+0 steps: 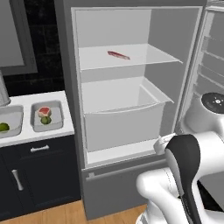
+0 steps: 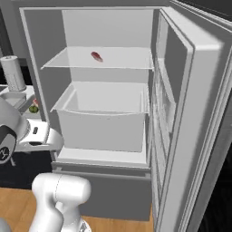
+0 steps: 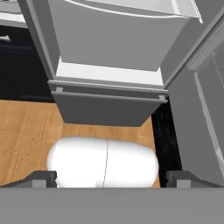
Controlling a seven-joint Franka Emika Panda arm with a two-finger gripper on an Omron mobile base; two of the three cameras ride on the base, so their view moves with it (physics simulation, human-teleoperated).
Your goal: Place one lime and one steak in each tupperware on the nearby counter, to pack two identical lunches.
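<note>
Low in front of the fridge (image 1: pixel 131 109), claw (image 3: pixel 111 177) spread wide, empty; its two dark fingertips (image 3: pixel 43 178) sit far apart at the bottom of the hand view, pointing down toward the wood floor (image 3: pixel 26 131) and the fridge's bottom drawer front (image 3: pixel 107 107). Nothing between the tips, nothing touched.

Fridge door (image 2: pixel 195 113) swung open on the fridge's right side. Inside the fridge, a big pale crisper bin (image 1: pixel 124 118) sits under a glass shelf (image 1: pixel 131 56). One steak (image 1: pixel 118 55), thin and red, lies flat on the upper shelf, toward the middle-back, apart from the walls; same piece seen from the right base view as a small red lump on the shelf.

Left of the fridge, the white table (image 1: pixel 37 131) over dark cabinets with silver handles. On the table, just beside the fridge wall, a grey tupperware (image 1: pixel 47 117) holds a steak piece (image 1: pixel 44 111) and a lime (image 1: pixel 46 120), the two touching, lime in front. Further left of the fridge, a second tupperware (image 1: pixel 11 124), cut by the frame edge, holds a lime (image 1: pixel 3 127); whether it has steak, can't tell. A paper towel roll (image 2: pixel 13 72) stands upright on the table behind the containers, left of the fridge.
</note>
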